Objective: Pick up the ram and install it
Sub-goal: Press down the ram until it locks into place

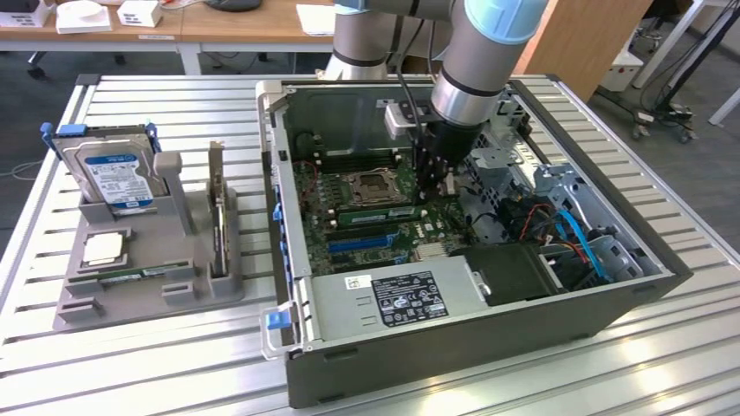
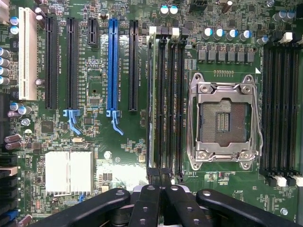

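We note the arm [image 1: 480, 52]: silver-grey tube segments with a pale blue ring at the joint, a black cable running alongside. The gripper [image 2: 160, 182] is matte black, its linkage bars rounded and pinned with silver screws.

Place: robotics lab or workshop | shown by: slatted metal bench [image 1: 139, 364], opened computer case [image 1: 463, 347], grey parts fixture [image 1: 139, 286], wooden desks [image 1: 231, 26] at far side
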Tool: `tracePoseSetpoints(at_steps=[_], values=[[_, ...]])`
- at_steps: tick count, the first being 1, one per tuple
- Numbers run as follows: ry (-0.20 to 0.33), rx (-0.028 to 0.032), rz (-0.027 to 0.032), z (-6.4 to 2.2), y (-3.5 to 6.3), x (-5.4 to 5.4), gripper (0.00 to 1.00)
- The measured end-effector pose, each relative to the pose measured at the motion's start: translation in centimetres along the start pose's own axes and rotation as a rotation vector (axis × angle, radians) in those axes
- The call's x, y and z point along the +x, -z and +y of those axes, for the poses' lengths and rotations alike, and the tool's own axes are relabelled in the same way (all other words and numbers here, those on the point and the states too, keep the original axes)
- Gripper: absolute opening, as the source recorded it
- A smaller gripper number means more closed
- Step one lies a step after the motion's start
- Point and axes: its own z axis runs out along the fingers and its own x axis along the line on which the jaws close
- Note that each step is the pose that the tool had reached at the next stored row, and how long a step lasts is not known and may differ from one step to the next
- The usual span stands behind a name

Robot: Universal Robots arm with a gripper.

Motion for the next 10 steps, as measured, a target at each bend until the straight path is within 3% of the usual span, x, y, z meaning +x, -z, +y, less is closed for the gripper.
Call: tracePoseSetpoints(at_steps=[10], values=[[0.000,0.0001,0.0000,-0.01,-0.13,0.00,0.10]])
